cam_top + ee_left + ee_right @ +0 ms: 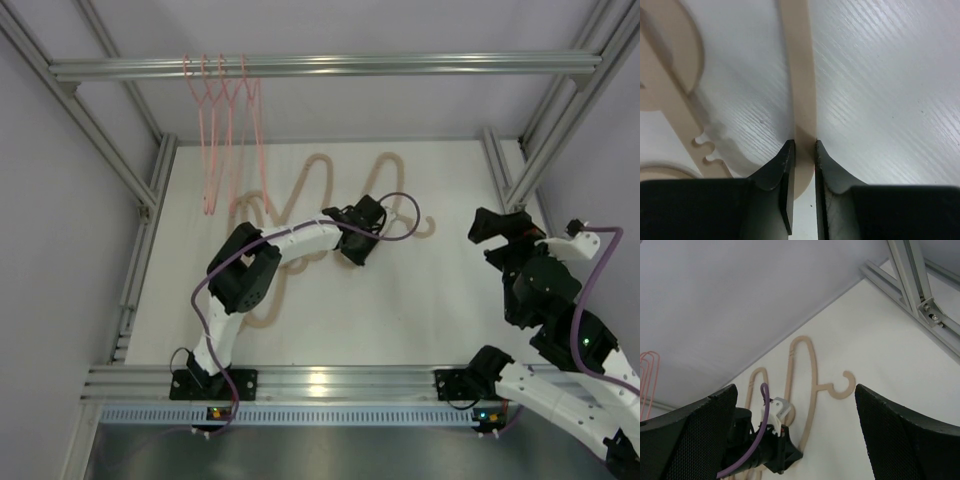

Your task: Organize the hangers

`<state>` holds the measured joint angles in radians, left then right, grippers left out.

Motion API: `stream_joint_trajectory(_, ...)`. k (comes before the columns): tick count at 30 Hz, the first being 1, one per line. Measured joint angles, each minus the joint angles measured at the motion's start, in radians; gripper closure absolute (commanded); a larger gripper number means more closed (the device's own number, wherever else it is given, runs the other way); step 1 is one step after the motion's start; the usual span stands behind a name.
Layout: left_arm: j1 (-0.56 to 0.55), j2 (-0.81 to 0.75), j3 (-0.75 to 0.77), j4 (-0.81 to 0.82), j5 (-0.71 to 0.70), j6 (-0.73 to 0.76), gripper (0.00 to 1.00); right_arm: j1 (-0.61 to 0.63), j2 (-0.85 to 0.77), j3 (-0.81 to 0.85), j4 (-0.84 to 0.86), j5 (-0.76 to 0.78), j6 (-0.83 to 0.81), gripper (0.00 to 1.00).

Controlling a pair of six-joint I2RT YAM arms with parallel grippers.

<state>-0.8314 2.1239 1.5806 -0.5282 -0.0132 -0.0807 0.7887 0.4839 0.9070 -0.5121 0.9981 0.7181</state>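
Several thin pink hangers hang from the top rail at the back left; they also show in the right wrist view. Several beige hangers lie overlapping on the white table. My left gripper is down among them, shut on a thin bar of one beige hanger. The jaws pinch the bar from both sides at the gripper. Another beige hanger lies to its left. My right gripper is open and empty, raised at the right. It looks at a beige hanger and its hook.
Aluminium frame posts stand at the back right and back left. A front rail runs along the near edge. The left arm's purple cable loops over the hangers. The left arm's wrist shows in the right wrist view.
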Motion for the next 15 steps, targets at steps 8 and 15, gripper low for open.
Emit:
stream_joint_trajectory(8, -0.023, -0.092, -0.071, -0.02, 0.112, -0.047, 1.0, 0.0, -0.013, -0.003, 0.0, -0.001, -0.004, 0.03)
stream_joint_trajectory(15, -0.035, -0.293, -0.113, 0.001, 0.256, -0.134, 1.0, 0.0, -0.013, 0.0, -0.001, -0.003, -0.025, 0.03)
